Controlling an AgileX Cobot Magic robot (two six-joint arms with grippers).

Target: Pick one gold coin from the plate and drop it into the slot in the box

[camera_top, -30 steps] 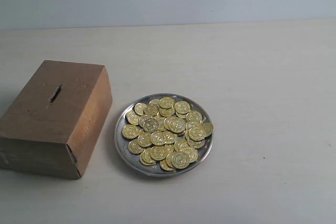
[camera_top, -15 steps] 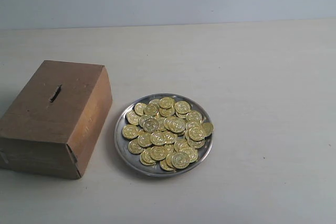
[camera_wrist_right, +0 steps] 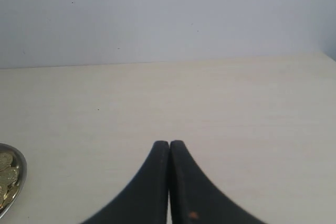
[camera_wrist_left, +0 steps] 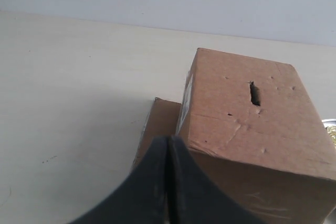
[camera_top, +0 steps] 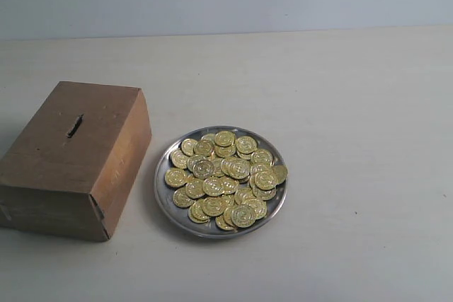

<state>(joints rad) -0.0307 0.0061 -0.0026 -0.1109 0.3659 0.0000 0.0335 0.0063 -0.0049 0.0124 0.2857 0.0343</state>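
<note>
While the left claw (camera_wrist_left: 168,140) and right claw (camera_wrist_right: 169,144) sit pressed together, shiny gold coins (camera_top: 226,175) heaped on a silver plate (camera_top: 160,192).

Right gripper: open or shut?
Shut. In the right wrist view, the right gripper's two black fingers meet with no gap, and nothing is held between them.

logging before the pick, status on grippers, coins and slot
Left gripper shut, empty, facing the box. Right gripper shut, empty. Coins piled on the plate, none picked. Nothing over the slot.
</note>
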